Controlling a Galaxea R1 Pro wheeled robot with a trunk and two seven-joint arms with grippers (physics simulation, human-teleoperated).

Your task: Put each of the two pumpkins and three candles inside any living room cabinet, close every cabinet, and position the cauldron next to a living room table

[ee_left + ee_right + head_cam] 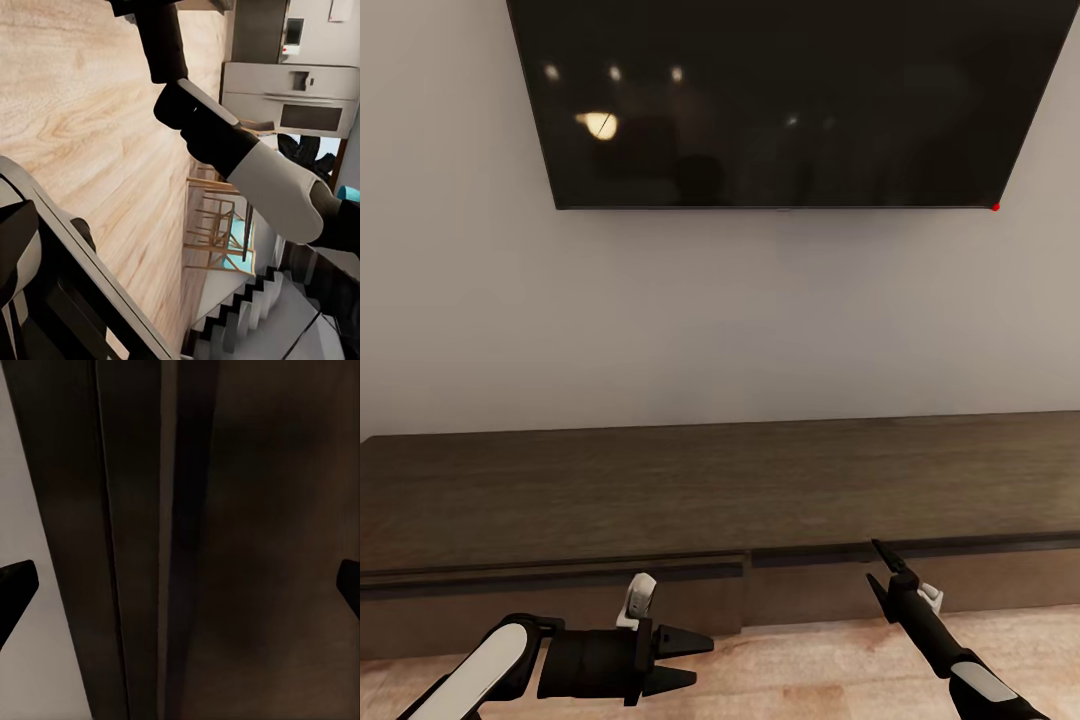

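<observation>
The long, low dark-brown wooden cabinet [660, 490] stands under a black wall-mounted screen [780, 100]. Against its front edge the right gripper [880, 565] spreads its fingers [15, 585] wide, empty. Left gripper [685, 660], before the cabinet, is parted, empty; its wrist view shows pale wood floor [90, 150].

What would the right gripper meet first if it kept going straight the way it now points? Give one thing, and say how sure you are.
Most likely the cabinet: the right gripper, jaws open, points at its top front edge, close up in the wrist view. Exact depth is unclear.
</observation>
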